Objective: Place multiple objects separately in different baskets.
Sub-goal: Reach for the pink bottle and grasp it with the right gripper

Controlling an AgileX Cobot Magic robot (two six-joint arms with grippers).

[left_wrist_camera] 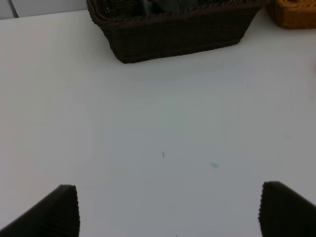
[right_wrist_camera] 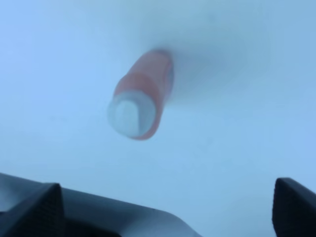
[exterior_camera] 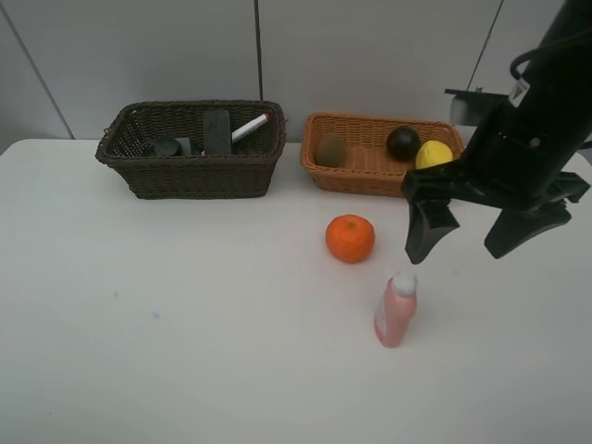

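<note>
Pink bottle (exterior_camera: 396,310) upright on the white bench (exterior_camera: 185,324), right end effector (exterior_camera: 460,252) spread wide and empty just above it.
Beyond it the orange (exterior_camera: 350,238) lies loose; farther back, the tan basket (exterior_camera: 356,180) holds kiwi (exterior_camera: 331,150), mangosteen (exterior_camera: 402,142) and lemon (exterior_camera: 433,154), the dark brown basket (exterior_camera: 190,176) an eraser block (exterior_camera: 216,130), marker (exterior_camera: 250,127) and dark bottle (exterior_camera: 171,146). Left end effector (left_wrist_camera: 173,212), spread too, hangs short of that basket.

Dark brown wicker basket (exterior_camera: 194,176), deep, rear left of the worktop (exterior_camera: 139,324): holds a dark green pump bottle (exterior_camera: 171,146), a black eraser block (exterior_camera: 217,131) on end and a white-pink marker (exterior_camera: 250,127) leaning at the rim. Light orange-tan basket (exterior_camera: 356,176), shallower, just beside it: holds a kiwi (exterior_camera: 331,150), a dark mangosteen (exterior_camera: 402,142) and a yellow lemon (exterior_camera: 433,154). Loose on the worktop in front: an orange (exterior_camera: 350,238), and near it a pink bottle (exterior_camera: 396,310), white-capped, upright.
</note>
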